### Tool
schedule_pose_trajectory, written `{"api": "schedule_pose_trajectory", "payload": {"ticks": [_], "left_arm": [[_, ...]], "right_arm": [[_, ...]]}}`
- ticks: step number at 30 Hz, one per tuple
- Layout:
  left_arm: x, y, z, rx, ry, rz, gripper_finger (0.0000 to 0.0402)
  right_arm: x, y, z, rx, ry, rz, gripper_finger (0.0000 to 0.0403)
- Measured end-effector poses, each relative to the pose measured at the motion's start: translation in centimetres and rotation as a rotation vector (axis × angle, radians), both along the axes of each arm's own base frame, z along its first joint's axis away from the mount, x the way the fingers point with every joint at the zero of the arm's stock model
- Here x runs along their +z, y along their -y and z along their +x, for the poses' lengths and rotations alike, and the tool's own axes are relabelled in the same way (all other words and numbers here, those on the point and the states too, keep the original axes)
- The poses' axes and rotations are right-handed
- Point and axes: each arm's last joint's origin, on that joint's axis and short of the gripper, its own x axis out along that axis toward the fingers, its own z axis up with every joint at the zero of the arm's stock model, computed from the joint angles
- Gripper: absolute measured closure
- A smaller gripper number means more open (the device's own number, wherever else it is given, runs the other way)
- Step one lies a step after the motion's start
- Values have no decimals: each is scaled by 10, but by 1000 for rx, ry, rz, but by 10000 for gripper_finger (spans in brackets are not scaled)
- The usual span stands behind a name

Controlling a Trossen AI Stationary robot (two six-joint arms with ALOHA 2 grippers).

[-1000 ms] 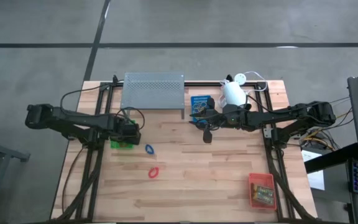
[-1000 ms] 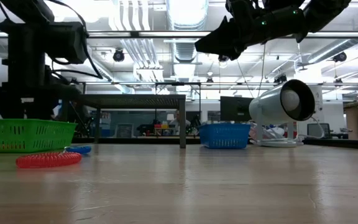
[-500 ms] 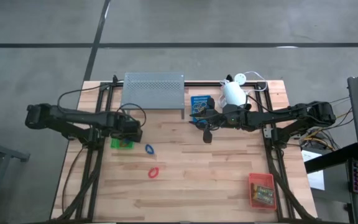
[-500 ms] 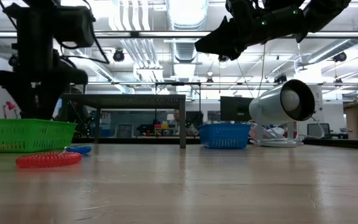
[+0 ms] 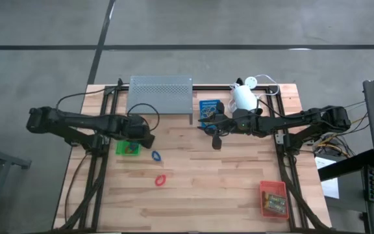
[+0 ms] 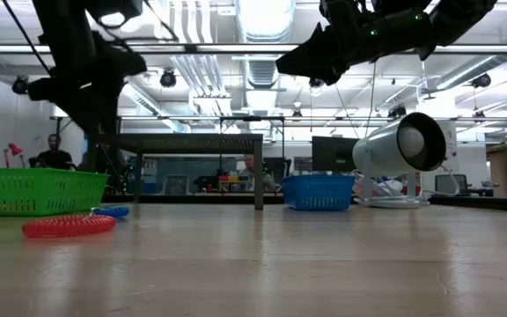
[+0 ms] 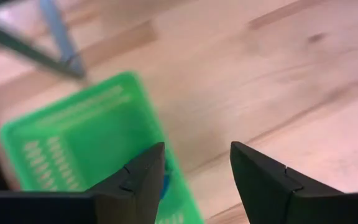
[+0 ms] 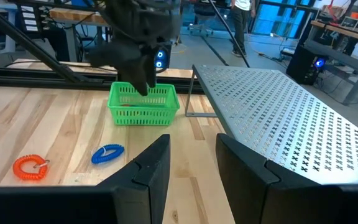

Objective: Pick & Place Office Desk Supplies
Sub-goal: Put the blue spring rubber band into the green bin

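Note:
A green tray (image 5: 127,149) stands on the table's left half, and its rim (image 7: 73,118) lies below my left gripper (image 7: 197,152). That gripper (image 5: 145,137) hangs open and bare above the tray's right edge, pointing steeply down. A blue loop (image 5: 156,156) and a red loop (image 5: 160,180) lie flat on the wood to the right of the tray. My right gripper (image 5: 216,142) hovers open and bare near the table's middle, by the blue tray (image 5: 208,108). A red-orange tray (image 5: 273,198) with card boxes sits at the near right.
The grey perforated shelf (image 5: 160,95) stands at the far edge, left of centre, on thin legs. A white lamp (image 5: 243,97) with its cable stands at the far right. Bare wood (image 5: 213,188) lies between the loops and the red-orange tray.
My left gripper has risen from the green tray and drifted a little toward the table's right, rolling as it went. Its fingers have stayed apart. More of the tray now shows.

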Motion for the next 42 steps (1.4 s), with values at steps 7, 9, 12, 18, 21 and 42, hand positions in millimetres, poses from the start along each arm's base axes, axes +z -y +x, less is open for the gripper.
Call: {"api": "schedule_pose_trajectory", "payload": {"ticks": [7, 9, 12, 18, 21, 42], "left_arm": [[4, 27, 10, -223, 83, 146, 200], [4, 36, 14, -299, 94, 168, 197], [1, 48, 20, -422, 101, 193, 196], [-11, 61, 30, -617, 53, 157, 195], [-21, 66, 36, -687, 13, 110, 195], [-58, 76, 53, -1060, -165, 46, 202]], "right_arm": [[0, 0, 0, 0, 0, 0, 275], [0, 0, 0, 0, 1, 0, 275], [0, 0, 0, 0, 0, 0, 275], [0, 0, 0, 0, 0, 0, 275], [0, 0, 0, 0, 0, 0, 275], [0, 0, 0, 0, 0, 0, 275]]}}
